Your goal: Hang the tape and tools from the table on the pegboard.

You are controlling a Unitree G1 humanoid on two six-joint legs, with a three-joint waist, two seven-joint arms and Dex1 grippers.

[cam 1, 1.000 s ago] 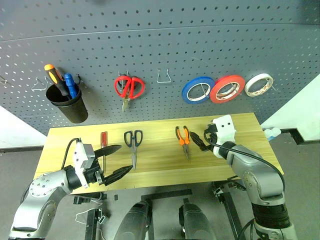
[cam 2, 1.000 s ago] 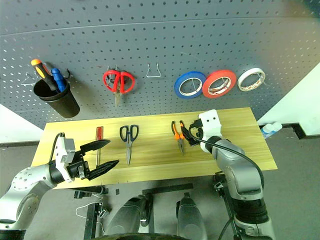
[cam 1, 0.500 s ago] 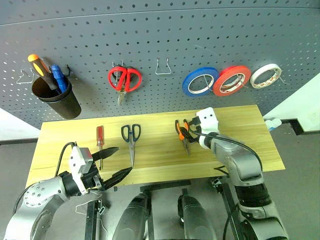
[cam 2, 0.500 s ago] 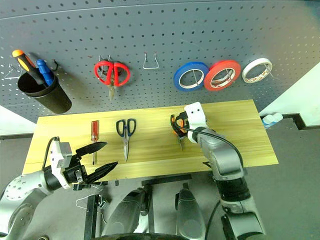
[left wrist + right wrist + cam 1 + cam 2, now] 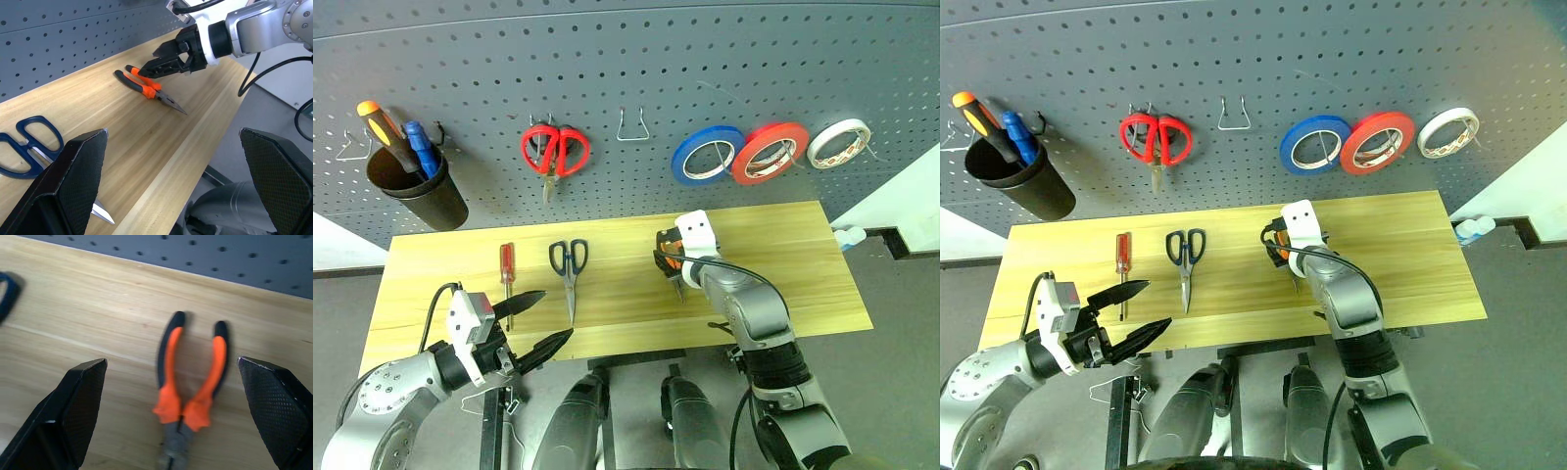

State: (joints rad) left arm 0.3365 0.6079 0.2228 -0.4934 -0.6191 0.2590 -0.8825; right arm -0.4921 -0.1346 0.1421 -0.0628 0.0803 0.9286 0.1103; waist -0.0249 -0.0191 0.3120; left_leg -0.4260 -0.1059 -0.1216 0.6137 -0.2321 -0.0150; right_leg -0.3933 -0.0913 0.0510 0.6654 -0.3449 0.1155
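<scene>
Small pliers [image 5: 190, 382] with orange-and-black handles lie on the light wood table [image 5: 793, 269], handles toward the pegboard [image 5: 705, 69]. My right gripper [image 5: 666, 260] hangs open just above them, one finger [image 5: 73, 416] on either side of the handles, not touching. Black-handled scissors [image 5: 568, 268] and a slim red-handled screwdriver [image 5: 507, 270] lie further left on the table. The red tape [image 5: 769, 154] hangs on the pegboard between a blue and a white roll. My left gripper [image 5: 556, 313] is open and empty at the table's near edge, in front of the screwdriver.
On the pegboard hang a black cup [image 5: 419, 192] with orange and blue screwdrivers, red-handled scissors [image 5: 555, 153], a bare wire hook [image 5: 630, 127], a blue roll [image 5: 708, 158] and a white roll [image 5: 839, 144]. The table's right end lies bare.
My right gripper has moved left and down from beside the pliers to over their handles. The camera has tilted downward. The left gripper has stayed put.
</scene>
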